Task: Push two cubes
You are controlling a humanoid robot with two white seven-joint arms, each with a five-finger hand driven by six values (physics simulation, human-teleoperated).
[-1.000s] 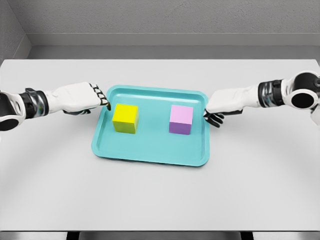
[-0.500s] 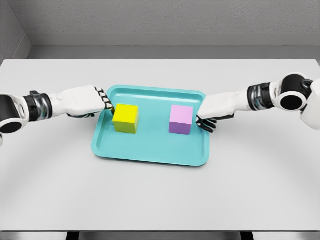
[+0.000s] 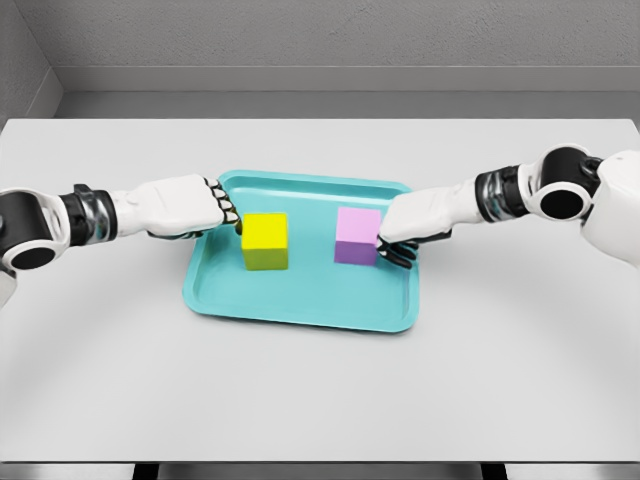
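A pale grey table (image 3: 320,390) fills the view, with a grey textured wall (image 3: 330,35) at its far edge. No writing or label shows anywhere.

From the left comes the left hand (image 3: 185,205), its fingers curled together into a loose fist that holds nothing; the dark knuckles reach over the left rim of the tray and sit just beside, perhaps touching, the left face of the yellow cube (image 3: 265,241). One teal tray (image 3: 300,305) lies at the middle of the table. Two cubes stand on it, apart from each other: the yellow one in the left half, the purple cube (image 3: 357,236) in the right half. At the right, the right hand (image 3: 405,228) lies over the tray's right rim, its fingers bent inward and empty, the dark fingertips (image 3: 392,252) pressed against the purple cube's right face. Two white arms, one from each side.
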